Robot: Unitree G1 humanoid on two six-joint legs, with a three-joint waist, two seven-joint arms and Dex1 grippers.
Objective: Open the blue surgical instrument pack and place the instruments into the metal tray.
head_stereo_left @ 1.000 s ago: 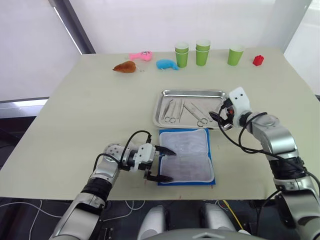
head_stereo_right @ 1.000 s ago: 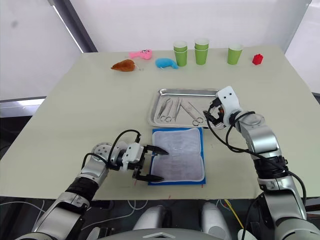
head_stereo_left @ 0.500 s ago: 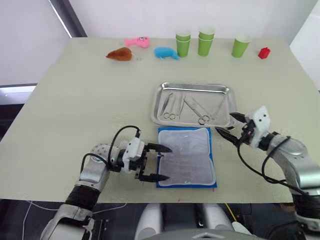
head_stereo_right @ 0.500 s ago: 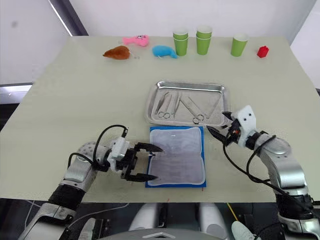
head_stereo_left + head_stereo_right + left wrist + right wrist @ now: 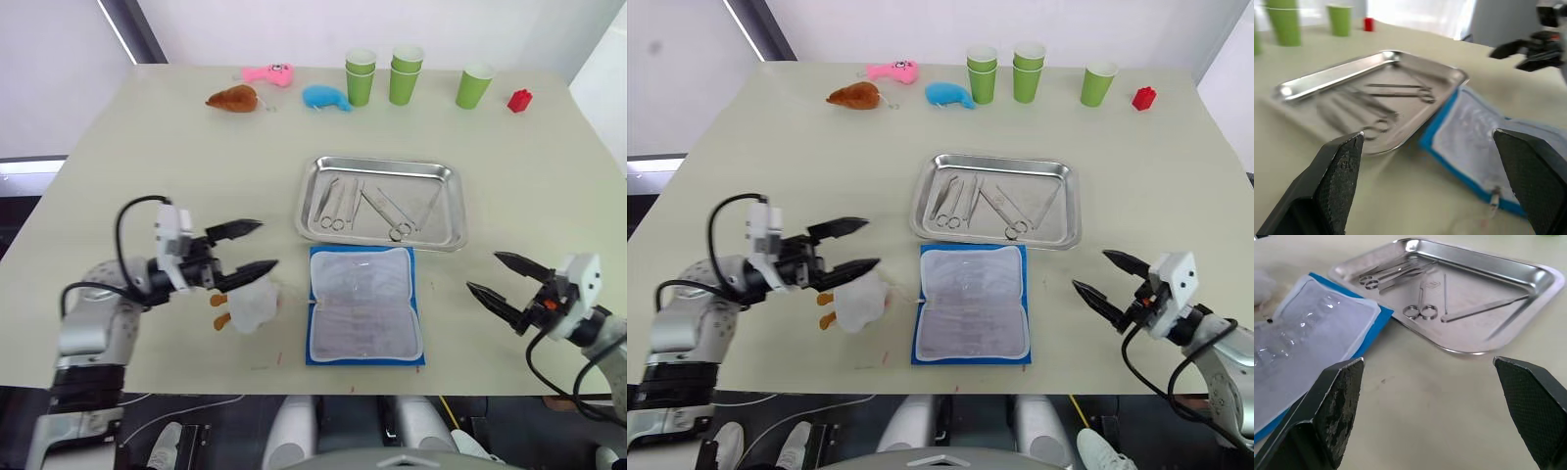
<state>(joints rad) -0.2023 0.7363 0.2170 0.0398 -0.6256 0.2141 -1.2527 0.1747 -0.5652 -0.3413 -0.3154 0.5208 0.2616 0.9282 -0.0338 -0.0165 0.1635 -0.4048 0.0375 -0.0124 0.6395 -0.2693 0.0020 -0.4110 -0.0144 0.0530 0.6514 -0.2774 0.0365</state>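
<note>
The blue surgical instrument pack (image 5: 361, 304) lies opened flat near the table's front edge, pale lining up. Just behind it sits the metal tray (image 5: 382, 162), and several silvery instruments (image 5: 364, 204) lie inside. My left gripper (image 5: 257, 245) hovers open to the left of the pack, fingers pointing toward it and holding nothing. To the right of the pack, near the front edge, my right gripper (image 5: 482, 272) is open and empty. The right wrist view shows the pack (image 5: 1312, 333) and the instruments (image 5: 1422, 308) in the tray (image 5: 1547, 281).
A white soft toy with orange feet (image 5: 245, 305) lies under my left gripper, beside the pack. Along the far edge stand green cups (image 5: 360, 76), a red block (image 5: 519, 99), a blue plush (image 5: 325, 98), a pink toy (image 5: 266, 72) and a brown toy (image 5: 233, 98).
My left gripper has drawn back left from the pack's edge, uncovering the white toy. My right gripper has pulled away from the tray to the front right. The camera has shifted.
</note>
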